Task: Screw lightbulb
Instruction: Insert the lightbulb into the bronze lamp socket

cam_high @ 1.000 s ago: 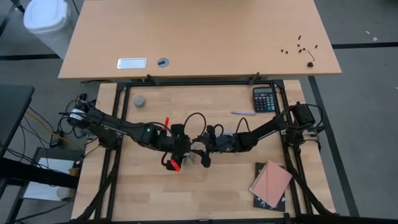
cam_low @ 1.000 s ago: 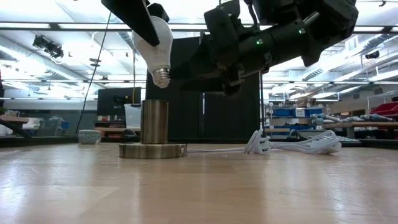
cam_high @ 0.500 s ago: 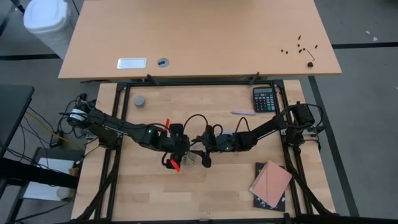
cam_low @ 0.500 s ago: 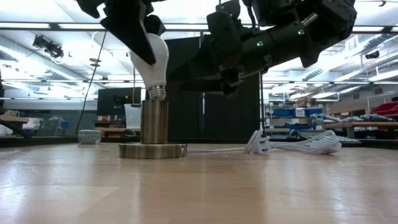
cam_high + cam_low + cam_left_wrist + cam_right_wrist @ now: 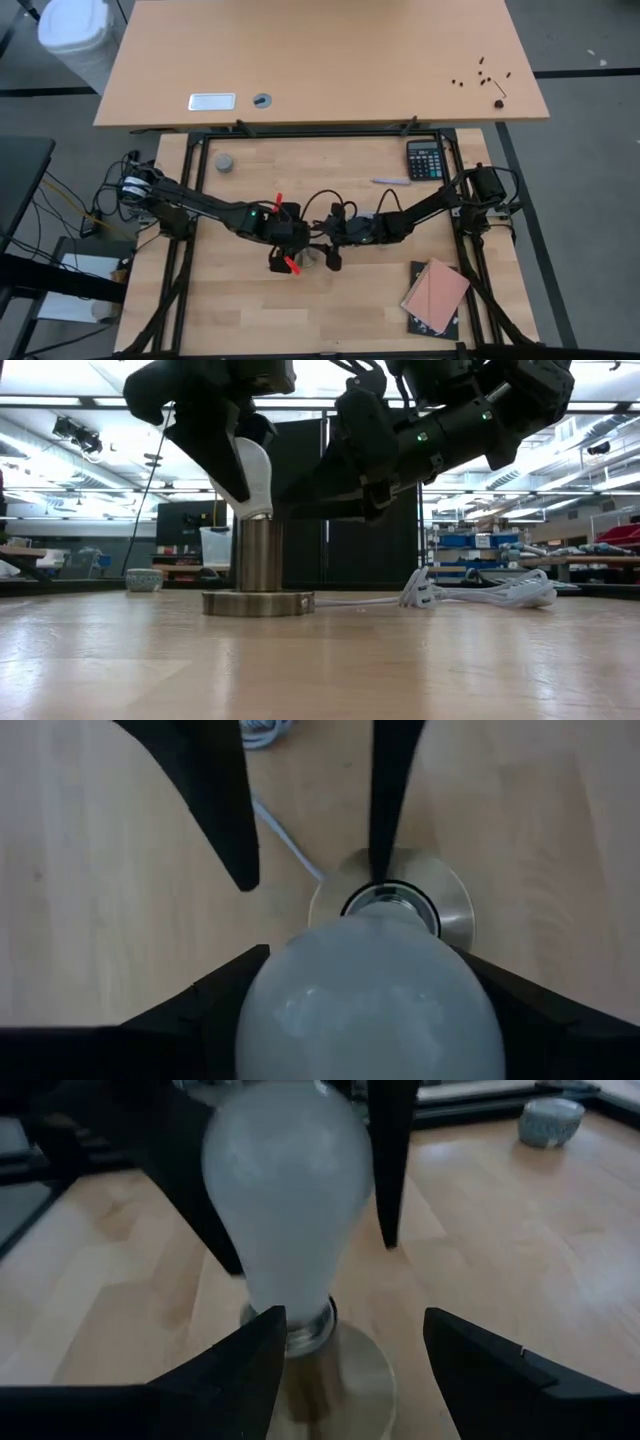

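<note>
The white lightbulb [image 5: 256, 472] stands with its grey screw end down in the mouth of the brass socket post [image 5: 258, 555]. The post rises from a round disc base [image 5: 258, 603] at mid table. My left gripper [image 5: 365, 958] is shut on the bulb [image 5: 370, 1010], above the socket [image 5: 390, 903]. My right gripper [image 5: 350, 1325] is open beside it, level with the socket's top. Its fingers stand on either side of the bulb's neck [image 5: 300, 1305] and the socket. I cannot tell whether one of them touches. In the high view the two grippers meet over the base [image 5: 308, 256]. My left gripper pinches the bulb's wide glass globe [image 5: 285, 1005] between its two fingers [image 5: 215, 440]. The fingers come from above, pointing down at a slight slant. The bulb leans a little, and its screw end [image 5: 257, 514] sits in the top of the socket post.
A white cord with a plug [image 5: 470, 594] runs from the base across the table. A calculator [image 5: 425, 158] and a pen [image 5: 392, 181] lie at the far right. A notebook [image 5: 435, 295] lies near right, and a small grey cap [image 5: 224, 162] far left.
My left gripper has gone down with the bulb and turned about its own axis. The bulb hung tilted above the socket. It now stands nearly upright with its screw end in the socket's mouth. The base has slid a little sideways on the table.
</note>
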Robot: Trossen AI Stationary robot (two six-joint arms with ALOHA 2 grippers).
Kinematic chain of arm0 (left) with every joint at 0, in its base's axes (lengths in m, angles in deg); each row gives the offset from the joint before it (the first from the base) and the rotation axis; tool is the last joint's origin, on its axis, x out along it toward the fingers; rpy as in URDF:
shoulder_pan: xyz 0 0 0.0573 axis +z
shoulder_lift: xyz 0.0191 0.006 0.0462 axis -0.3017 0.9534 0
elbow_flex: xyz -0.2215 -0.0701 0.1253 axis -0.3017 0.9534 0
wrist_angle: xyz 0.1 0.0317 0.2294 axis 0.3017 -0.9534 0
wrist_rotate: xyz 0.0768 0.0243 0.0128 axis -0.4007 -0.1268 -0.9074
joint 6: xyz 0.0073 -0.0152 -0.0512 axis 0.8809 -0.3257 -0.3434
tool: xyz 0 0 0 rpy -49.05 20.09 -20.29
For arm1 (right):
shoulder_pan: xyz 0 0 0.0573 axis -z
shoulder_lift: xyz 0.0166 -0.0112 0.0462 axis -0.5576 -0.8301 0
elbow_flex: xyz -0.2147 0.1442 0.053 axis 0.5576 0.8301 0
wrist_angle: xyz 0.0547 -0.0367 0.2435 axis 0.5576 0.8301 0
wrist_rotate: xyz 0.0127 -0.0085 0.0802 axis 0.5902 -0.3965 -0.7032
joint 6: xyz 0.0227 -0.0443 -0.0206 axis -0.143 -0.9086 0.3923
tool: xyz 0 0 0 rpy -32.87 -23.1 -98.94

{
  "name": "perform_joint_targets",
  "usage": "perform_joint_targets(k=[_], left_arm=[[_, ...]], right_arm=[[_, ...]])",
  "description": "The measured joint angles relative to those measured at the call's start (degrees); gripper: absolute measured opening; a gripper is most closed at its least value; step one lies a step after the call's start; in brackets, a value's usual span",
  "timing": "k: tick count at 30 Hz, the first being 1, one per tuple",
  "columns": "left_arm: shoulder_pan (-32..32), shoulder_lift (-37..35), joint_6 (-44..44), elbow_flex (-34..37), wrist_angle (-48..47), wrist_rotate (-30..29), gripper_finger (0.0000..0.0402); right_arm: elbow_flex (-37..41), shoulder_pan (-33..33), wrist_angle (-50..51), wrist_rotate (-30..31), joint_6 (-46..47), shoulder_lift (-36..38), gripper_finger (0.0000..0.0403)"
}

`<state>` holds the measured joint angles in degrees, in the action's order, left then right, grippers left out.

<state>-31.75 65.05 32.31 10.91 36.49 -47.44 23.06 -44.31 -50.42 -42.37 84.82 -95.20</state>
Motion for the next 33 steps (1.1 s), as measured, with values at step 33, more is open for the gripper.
perform_joint_targets(k=[33], left_arm=[[-0.2, 0.1, 3.0, -1.7, 2.0, 4.5, 0.0284]], right_arm=[[0.0, -0.8, 14.3, 6.3, -4.1, 7.4, 0.0247]])
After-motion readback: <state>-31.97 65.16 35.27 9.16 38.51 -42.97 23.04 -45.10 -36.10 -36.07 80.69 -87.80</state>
